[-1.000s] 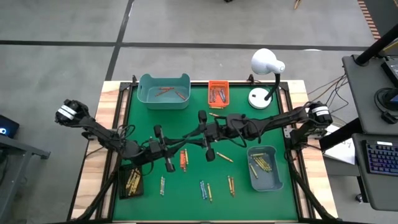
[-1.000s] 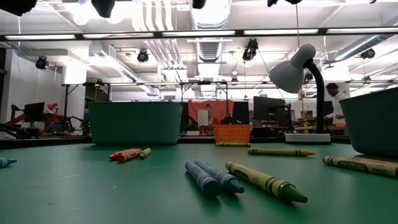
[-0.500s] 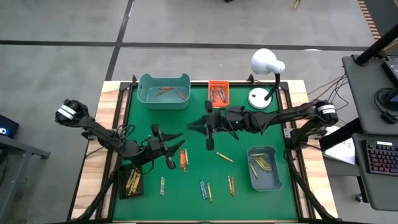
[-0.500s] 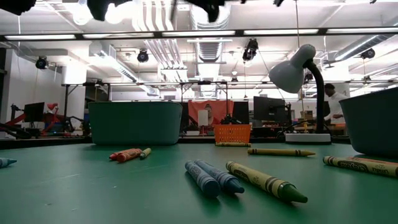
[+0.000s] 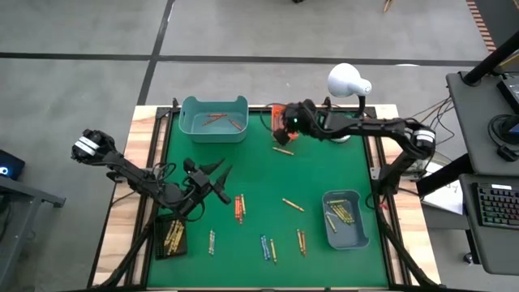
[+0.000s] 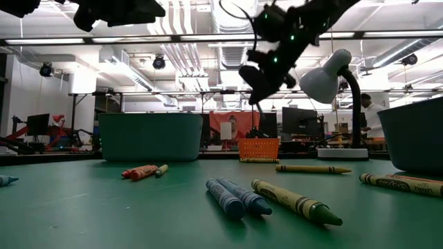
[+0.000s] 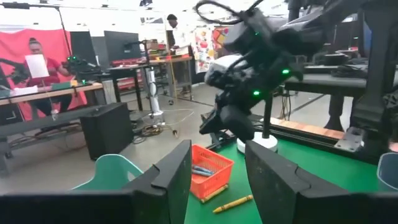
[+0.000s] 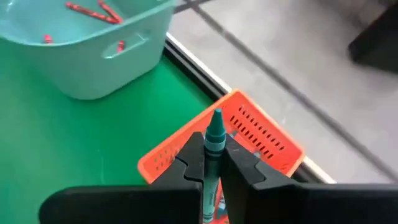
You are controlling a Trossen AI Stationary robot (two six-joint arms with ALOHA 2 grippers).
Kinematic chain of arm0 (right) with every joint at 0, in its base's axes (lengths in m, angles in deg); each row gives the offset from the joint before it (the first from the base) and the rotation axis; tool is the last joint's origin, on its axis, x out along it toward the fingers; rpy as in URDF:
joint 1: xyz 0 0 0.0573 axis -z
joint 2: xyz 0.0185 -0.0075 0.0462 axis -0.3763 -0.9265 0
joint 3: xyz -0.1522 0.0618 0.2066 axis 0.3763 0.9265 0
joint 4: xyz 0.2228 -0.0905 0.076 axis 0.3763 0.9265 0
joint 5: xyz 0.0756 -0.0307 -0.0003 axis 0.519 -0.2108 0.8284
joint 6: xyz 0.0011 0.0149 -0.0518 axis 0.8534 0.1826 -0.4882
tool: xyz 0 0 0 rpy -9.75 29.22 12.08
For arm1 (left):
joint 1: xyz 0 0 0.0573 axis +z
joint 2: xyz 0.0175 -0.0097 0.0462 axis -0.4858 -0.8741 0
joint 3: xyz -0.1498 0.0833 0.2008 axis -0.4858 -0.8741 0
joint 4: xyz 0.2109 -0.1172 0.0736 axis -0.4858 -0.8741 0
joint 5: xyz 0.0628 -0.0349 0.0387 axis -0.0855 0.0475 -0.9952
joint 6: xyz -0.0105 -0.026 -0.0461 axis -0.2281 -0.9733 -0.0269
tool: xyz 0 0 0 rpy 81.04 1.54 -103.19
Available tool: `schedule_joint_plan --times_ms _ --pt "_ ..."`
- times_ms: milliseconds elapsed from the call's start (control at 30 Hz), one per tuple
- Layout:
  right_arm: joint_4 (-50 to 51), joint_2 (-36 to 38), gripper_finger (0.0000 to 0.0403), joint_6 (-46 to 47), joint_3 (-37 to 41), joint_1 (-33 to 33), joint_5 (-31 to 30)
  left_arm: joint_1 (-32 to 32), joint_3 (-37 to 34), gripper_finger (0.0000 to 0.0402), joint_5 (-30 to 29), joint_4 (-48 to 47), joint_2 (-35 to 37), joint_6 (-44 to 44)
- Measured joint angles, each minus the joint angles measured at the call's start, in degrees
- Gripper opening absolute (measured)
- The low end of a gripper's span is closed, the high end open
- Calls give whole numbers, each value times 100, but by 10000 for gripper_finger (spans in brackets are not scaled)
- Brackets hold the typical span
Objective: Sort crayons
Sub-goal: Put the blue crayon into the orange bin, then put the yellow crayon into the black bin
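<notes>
From my console I see a grey concrete floor (image 5: 81, 32) around the table, crossed by dark seams. At three o'clock stands a dark desk (image 5: 486, 162) with a keyboard (image 5: 496, 204). Beyond the table, at twelve o'clock, long ceiling strip lights (image 6: 325, 34) and pale ducts (image 6: 235, 17) hang overhead; a red banner (image 6: 232, 124) and dark monitors (image 6: 297, 121) line the far side.

Open green table (image 5: 340, 166) at frame centre gives free passage. Obstacles: teal bin (image 5: 213, 118) and orange basket (image 5: 283, 118) at top, lamp (image 5: 347, 85) upper right, grey bin (image 5: 345, 217) lower right, scattered crayons (image 5: 239, 208) lower centre.
</notes>
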Motion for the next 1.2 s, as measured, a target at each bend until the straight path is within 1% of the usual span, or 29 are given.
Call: schedule_joint_plan --times_ms 67,167,233,300,467,567,700,733,833,867,933,1067,1200 --pt "-94 -132 13 229 -2 221 152 0 2 131 1 3 0 0" --pt "-76 -338 14 609 -6 426 151 0 -5 130 2 1 0 -1" --pt "-95 -445 21 767 -6 500 150 0 -11 130 0 -2 0 -2" --pt "-107 -509 39 814 -6 527 152 0 -13 130 2 -2 0 -2" --pt "-129 -566 106 826 -6 529 174 9 -15 130 2 -2 -2 -41" --pt "-131 -551 140 824 -6 529 182 9 -15 130 2 -2 -2 -156" --pt "-127 -377 168 809 -6 529 521 11 -14 130 -22 -4 -2 -479" --pt "-125 -306 172 809 -6 527 642 11 3 129 -151 -13 -3 -603" --pt "-100 -78 178 813 -6 454 1064 13 86 126 -793 -20 -7 -881" --pt "-70 8 179 813 -6 408 1216 13 116 124 -873 -35 -7 -879" --pt "-20 192 178 813 -6 286 1470 2 185 119 -898 -46 -7 -866" --pt "166 548 172 793 -6 -80 1651 -3 405 109 -847 -234 -48 -866" --pt "497 879 164 647 -6 -559 1658 0 655 101 -380 -471 -183 -954"
